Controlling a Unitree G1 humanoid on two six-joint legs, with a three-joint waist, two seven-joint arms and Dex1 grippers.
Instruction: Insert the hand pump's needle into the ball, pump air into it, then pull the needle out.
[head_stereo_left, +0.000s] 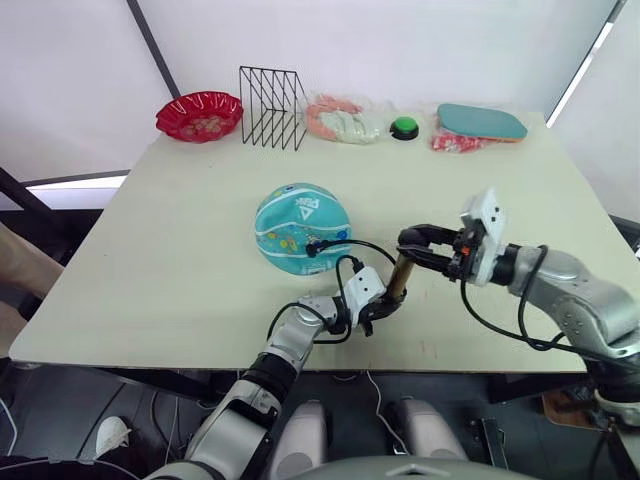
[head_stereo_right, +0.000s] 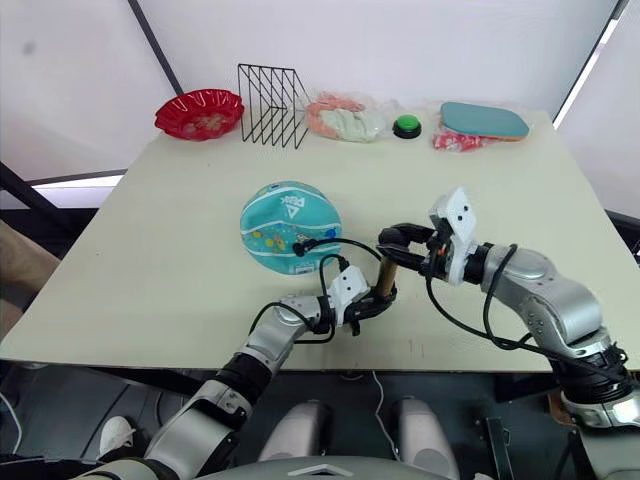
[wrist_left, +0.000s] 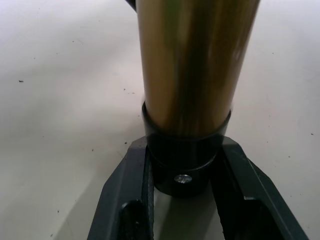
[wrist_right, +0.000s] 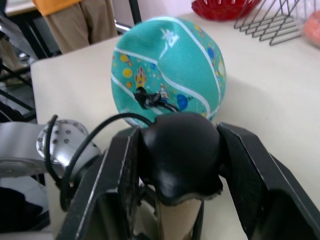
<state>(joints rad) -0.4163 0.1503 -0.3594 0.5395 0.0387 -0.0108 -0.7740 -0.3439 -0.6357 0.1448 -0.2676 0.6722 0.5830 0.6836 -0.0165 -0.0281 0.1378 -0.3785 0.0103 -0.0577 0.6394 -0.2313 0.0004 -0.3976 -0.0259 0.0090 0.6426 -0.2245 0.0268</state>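
The teal ball (head_stereo_left: 300, 225) rests mid-table. A small black fitting (wrist_right: 149, 98) sits against its near side, so the needle itself is hidden; a thin black hose (head_stereo_left: 372, 246) arcs from it to the hand pump. The hand pump's gold barrel (head_stereo_left: 400, 279) stands upright near the table's front edge, right of the ball. My left gripper (head_stereo_left: 387, 304) is shut on the pump's black end cap (wrist_left: 184, 165) at the base. My right gripper (head_stereo_left: 418, 242) is shut on the black handle (wrist_right: 180, 150) at the top.
Along the far edge stand a red bowl (head_stereo_left: 199, 115), a black wire rack (head_stereo_left: 271, 107), a plastic bag of items (head_stereo_left: 345, 120), a green button (head_stereo_left: 404, 127) and a teal paddle (head_stereo_left: 481, 122). A person (wrist_right: 75, 15) stands beyond the table's left side.
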